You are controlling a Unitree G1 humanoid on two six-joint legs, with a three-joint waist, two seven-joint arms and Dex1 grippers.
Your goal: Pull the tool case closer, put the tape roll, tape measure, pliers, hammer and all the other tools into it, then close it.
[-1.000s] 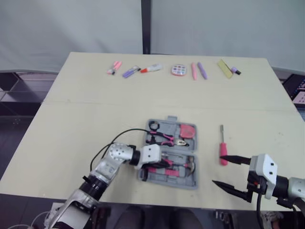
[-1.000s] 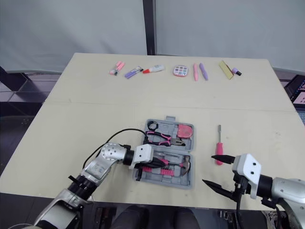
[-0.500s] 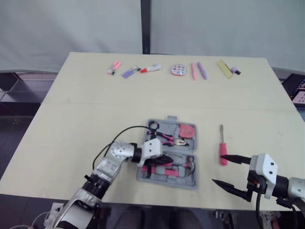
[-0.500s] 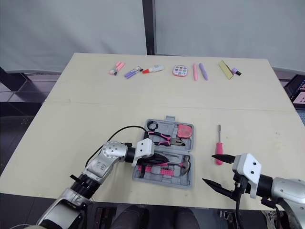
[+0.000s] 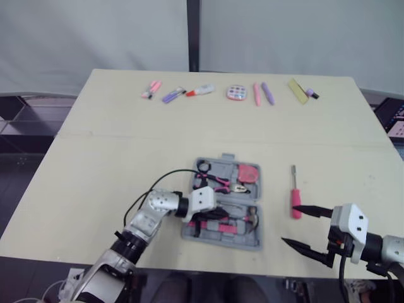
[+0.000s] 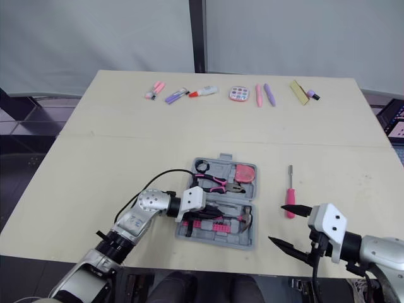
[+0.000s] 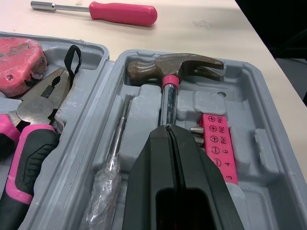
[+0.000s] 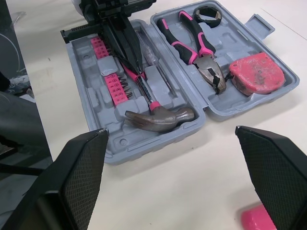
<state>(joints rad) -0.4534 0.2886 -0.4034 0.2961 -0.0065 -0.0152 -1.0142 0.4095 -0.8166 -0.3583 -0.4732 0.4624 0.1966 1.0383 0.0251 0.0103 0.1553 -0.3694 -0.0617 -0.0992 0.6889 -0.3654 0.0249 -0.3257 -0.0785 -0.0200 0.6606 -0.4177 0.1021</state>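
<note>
Grey curtains point(image 5: 95, 31) are seen behind a pale table point(image 5: 126, 158). One grey tool case point(image 5: 252, 243) is laid open flat near the table's front edge, toward the middle.

In its far half three tools are held: one black tape roll point(image 5: 203, 166), one pair of pink-handled pliers point(image 5: 221, 183) and one pink tape measure point(image 5: 248, 172). In the near half one hammer point(image 7: 168, 69) is seated. Its long axis runs left to right and its head points to the right. Beside it one slim driver in clear wrap point(image 7: 117, 139) and one pink bit holder point(image 7: 218, 146) are set. "PH" can be read three times on the holder, along with the numerals 6, 4 and 3.

One pink-handled screwdriver point(image 5: 295, 201) is left on the table just right of the case. Its axis runs front to back and its metal shaft points away from the robot. Eight small items are lined along the far edge, a round one point(image 5: 237, 93) among them.

The left claw point(image 7: 168, 130) is closed, its fingers pressed together over the hammer's handle; whether the handle is gripped cannot be told. The right claw point(image 5: 288, 224) is spread wide near the front right edge, close to the screwdriver's handle.
</note>
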